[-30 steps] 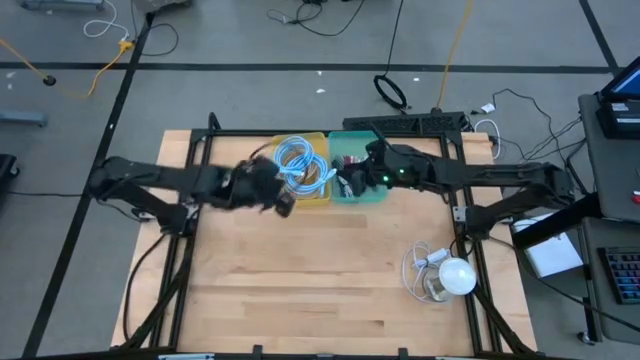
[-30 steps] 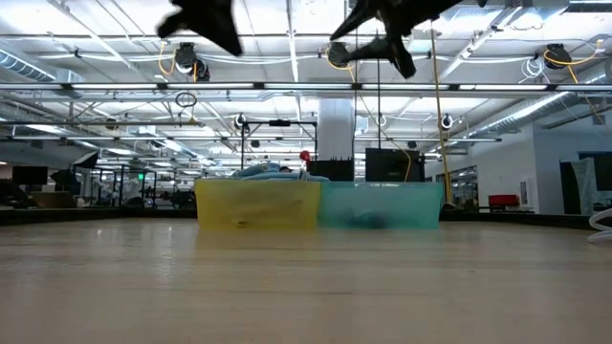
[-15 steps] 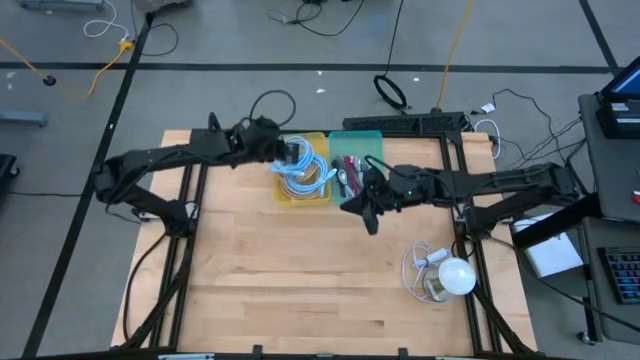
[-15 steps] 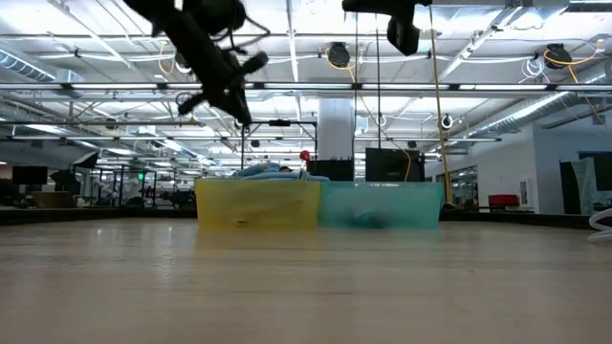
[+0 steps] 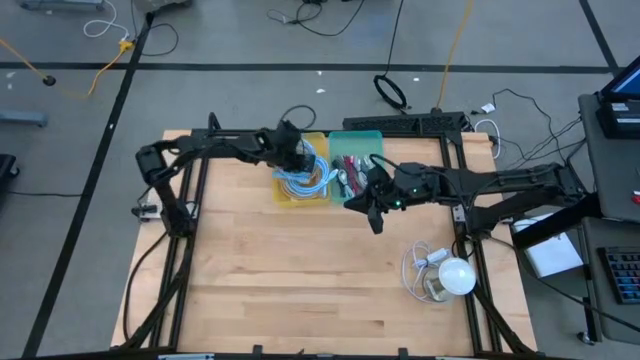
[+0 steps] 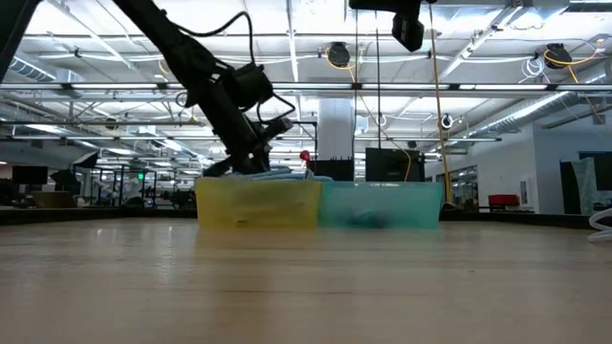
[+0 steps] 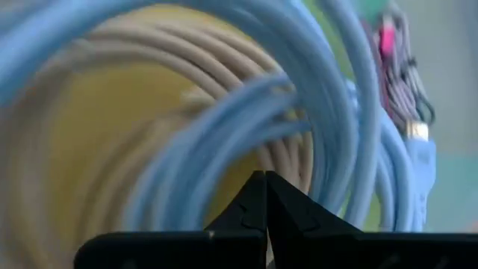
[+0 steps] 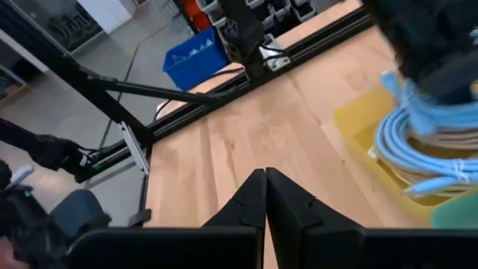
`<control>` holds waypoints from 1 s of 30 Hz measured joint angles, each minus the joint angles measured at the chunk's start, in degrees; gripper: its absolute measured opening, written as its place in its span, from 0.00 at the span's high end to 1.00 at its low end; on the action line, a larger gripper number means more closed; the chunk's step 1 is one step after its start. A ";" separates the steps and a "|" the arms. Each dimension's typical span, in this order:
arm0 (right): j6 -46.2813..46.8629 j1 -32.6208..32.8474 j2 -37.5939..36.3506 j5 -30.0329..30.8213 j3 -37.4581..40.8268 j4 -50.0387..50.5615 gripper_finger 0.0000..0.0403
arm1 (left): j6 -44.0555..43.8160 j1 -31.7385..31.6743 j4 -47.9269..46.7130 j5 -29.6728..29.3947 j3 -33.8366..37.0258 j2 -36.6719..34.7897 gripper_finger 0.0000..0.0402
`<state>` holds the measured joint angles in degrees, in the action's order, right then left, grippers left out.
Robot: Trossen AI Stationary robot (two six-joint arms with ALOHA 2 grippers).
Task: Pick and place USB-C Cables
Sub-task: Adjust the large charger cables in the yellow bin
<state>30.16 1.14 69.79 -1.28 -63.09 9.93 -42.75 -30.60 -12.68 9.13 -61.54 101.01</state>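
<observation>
The left claw (image 5: 297, 156), pinched shut and empty, sits right down among the coiled blue and beige cables, far nearer than the shut right claw (image 5: 374, 222).

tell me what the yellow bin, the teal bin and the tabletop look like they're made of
Yellow bin: looks like translucent plastic with a frosted finish; light glows through its wall in the low view.
Teal bin: seemingly the same translucent plastic; a dim shape shows through its wall.
Tabletop: probably wood, butcher-block style; pale parallel strips with grain, smooth low-sheen surface.
</observation>
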 joint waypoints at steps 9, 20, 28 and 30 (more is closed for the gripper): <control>-1.56 -0.41 -0.54 2.81 0.00 2.83 1.00 | 0.03 3.56 1.15 0.27 -0.07 -1.36 1.00; -2.39 -2.27 -0.54 2.89 0.00 2.31 1.00 | 0.62 8.73 0.83 4.46 -0.07 -1.83 1.00; -2.39 -2.31 -0.54 2.75 0.00 2.33 1.00 | 0.59 9.46 -0.04 7.43 -0.07 -1.83 1.00; -2.39 -2.31 -0.54 2.75 0.00 2.31 1.00 | 0.58 9.14 -1.36 7.31 -0.07 -1.83 1.00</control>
<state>27.77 -1.17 69.25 1.48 -63.09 12.24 -42.17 -21.46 -14.05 16.44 -61.60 99.18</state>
